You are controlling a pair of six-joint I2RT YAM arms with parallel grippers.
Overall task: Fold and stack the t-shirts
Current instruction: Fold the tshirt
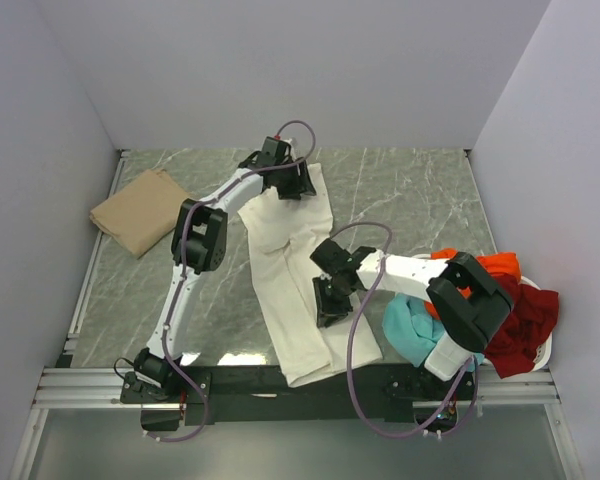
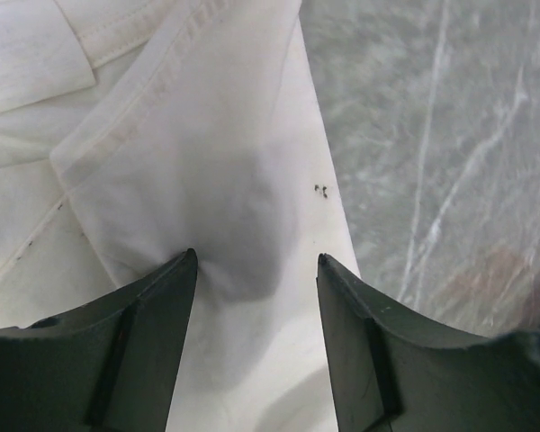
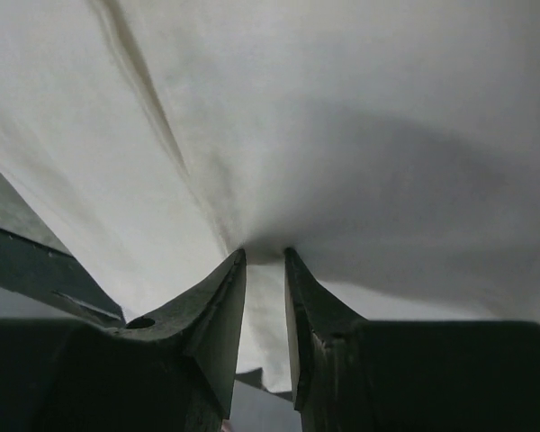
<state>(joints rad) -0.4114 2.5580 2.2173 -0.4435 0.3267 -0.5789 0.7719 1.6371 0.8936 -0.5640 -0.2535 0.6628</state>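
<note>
Your right gripper [image 3: 265,255] is narrowly open over the cream shirt [image 1: 280,300], which lies lengthwise mid-table [image 1: 410,190]. Left gripper [image 2: 256,261] stands spread, tips on the shirt's far corner. Tan shirt [image 1: 140,210] sits folded far left.

Cream-white t-shirt [image 3: 342,117] under the narrow-set right tool [image 3: 265,256] — cloth across nearly the whole view

White basket [image 1: 542,354] (near right corner) on marble table [image 1: 420,190]
</note>
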